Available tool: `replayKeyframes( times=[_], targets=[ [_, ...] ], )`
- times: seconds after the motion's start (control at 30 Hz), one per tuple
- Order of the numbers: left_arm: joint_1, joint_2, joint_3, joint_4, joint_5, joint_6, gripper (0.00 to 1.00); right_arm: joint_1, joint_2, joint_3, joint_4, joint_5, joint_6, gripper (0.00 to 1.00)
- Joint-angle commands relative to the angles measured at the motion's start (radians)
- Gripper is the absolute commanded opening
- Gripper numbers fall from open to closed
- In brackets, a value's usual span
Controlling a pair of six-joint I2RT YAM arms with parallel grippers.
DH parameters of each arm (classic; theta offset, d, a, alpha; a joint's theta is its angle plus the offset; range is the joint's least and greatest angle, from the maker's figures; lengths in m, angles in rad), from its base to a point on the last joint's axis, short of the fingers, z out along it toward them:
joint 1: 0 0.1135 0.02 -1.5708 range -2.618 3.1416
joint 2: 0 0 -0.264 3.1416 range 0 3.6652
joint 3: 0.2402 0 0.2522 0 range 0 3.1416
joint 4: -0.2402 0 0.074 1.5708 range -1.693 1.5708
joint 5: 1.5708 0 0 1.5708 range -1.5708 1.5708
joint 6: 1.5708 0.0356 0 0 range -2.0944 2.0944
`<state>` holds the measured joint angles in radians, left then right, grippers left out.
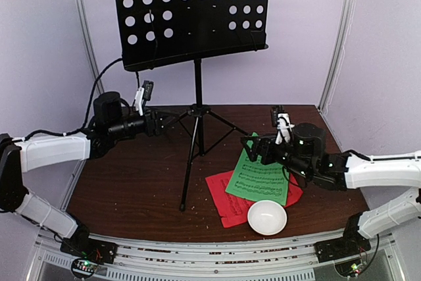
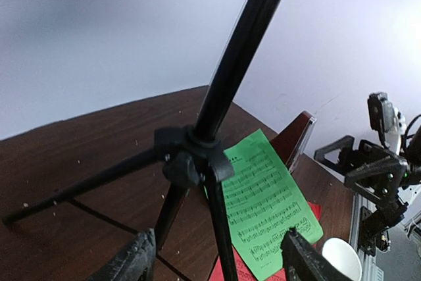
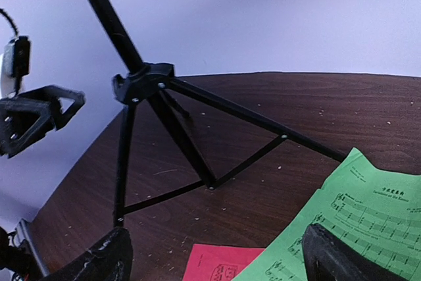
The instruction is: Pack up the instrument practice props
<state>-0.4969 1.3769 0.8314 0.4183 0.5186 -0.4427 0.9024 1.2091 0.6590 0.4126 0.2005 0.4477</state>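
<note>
The black perforated music stand [image 1: 191, 14] stands on its tripod [image 1: 196, 137] at the table's middle back. A green music sheet [image 1: 260, 176] lies on a red sheet [image 1: 227, 205] on the table at the right. My left gripper [image 1: 163, 123] is open and empty, level with the tripod hub [image 2: 192, 153] and left of it. My right gripper [image 1: 253, 146] is open and empty, held over the green sheet's [image 3: 368, 218] far edge, facing the tripod [image 3: 141, 83]. The metronome shows in the left wrist view.
A white bowl [image 1: 266, 218] sits on the table at the front, on the sheets' near edge, and shows in the left wrist view [image 2: 342, 258]. White walls and frame posts [image 1: 339, 37] close in the back and sides.
</note>
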Motion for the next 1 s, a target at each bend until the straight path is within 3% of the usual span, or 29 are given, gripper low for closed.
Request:
replayKeyframes(
  times=[0.0,0.27,0.43,0.63,0.83,0.97],
  targets=[
    [-0.035,-0.026,-0.127,0.075,-0.032,-0.075,0.68,-0.078,0.164,0.145,-0.145,-0.014,-0.02,0.91],
    [-0.137,0.015,-0.204,0.11,-0.133,-0.113,0.67,-0.164,0.35,0.248,-0.118,-0.134,0.034,0.9],
    [-0.193,0.083,-0.142,0.051,-0.243,-0.084,0.67,-0.164,0.334,0.19,-0.079,-0.133,0.075,0.9],
    [-0.232,0.179,-0.051,0.01,-0.277,-0.055,0.65,-0.164,0.249,0.091,-0.069,-0.098,0.121,0.9],
    [-0.249,0.163,-0.05,-0.022,-0.423,-0.037,0.35,-0.164,0.153,0.027,-0.068,-0.062,0.138,0.9],
    [-0.249,0.099,-0.097,-0.045,-0.505,-0.011,0.25,-0.164,0.128,0.022,-0.07,-0.061,0.131,0.9]
  ],
)
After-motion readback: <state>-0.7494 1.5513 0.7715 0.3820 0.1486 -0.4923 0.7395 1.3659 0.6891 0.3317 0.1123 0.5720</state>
